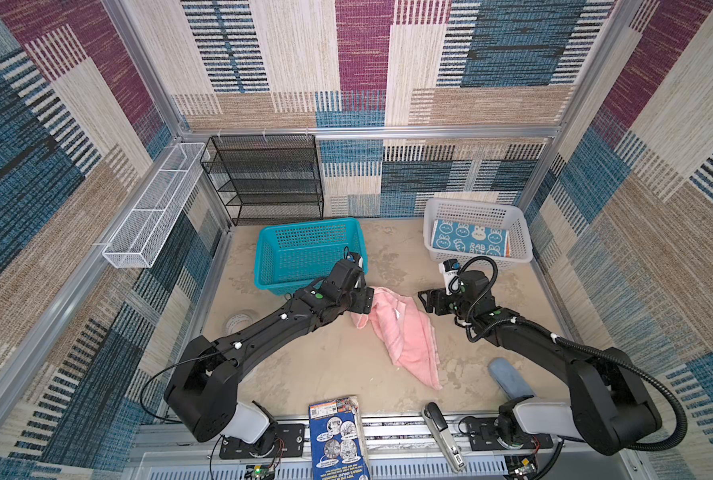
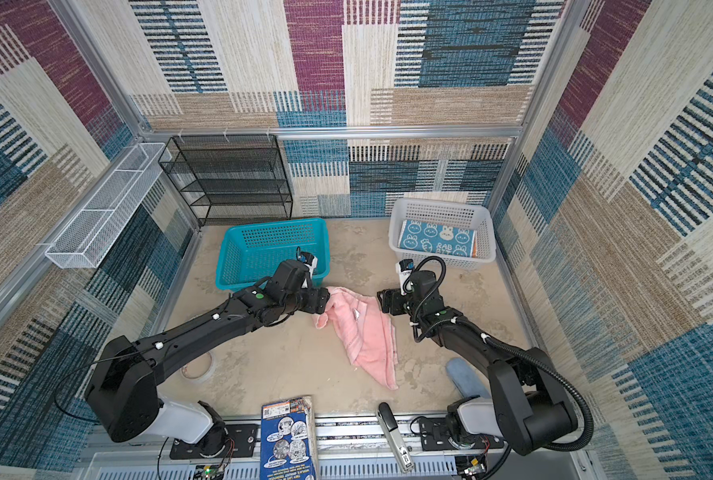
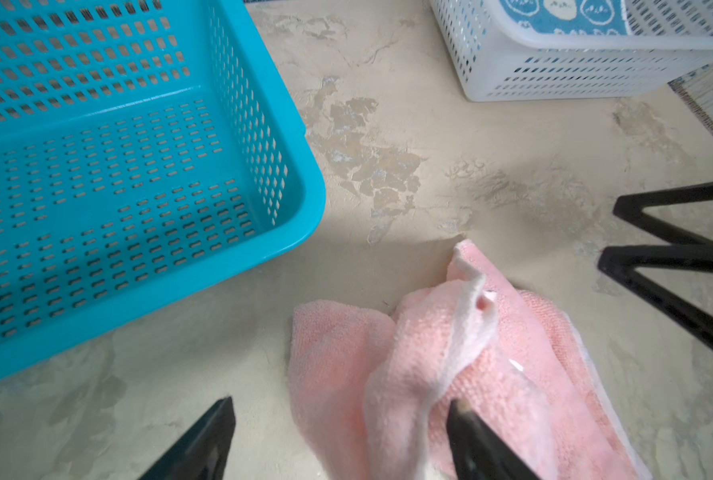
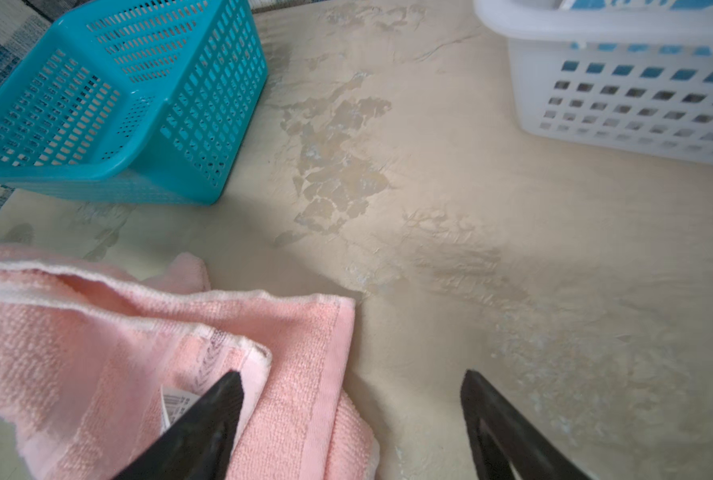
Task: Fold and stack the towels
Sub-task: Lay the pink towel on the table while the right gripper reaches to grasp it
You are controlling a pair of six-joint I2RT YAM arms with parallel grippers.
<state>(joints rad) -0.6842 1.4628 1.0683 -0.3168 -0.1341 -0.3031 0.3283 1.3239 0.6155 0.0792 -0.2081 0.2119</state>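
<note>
- pink towel: lies crumpled, not folded, on the beige table, mid-scene btwn the two grippers. Far end is bunched in loose folds; near end tapers toward the front edge.
- L gripper: raised above the towel's far-left corner. In L wrist view the jaws stand wide apart. One finger is above a fold of the pink towel, the other over bare table. Nothing clamped.
- R gripper: just beside the towel's far-right corner. In R wrist view the jaws are also spread. One finger is over the towel corner w/ a white care label, the other over bare table. No grip.
- blue rabbit-print towel: folded flat inside the white basket, at the table's far right.
- orange towel: only a thin orange edge shows at the blue one's right side, in the same basket. Can't tell how it lies.
- teal basket: far side of table, left of centre, just behind the L gripper and apart from the pink towel.
- Misc: black mesh rack at back wall, white wire tray on left wall, tape roll by the L arm, blue printed box at front edge.
</note>
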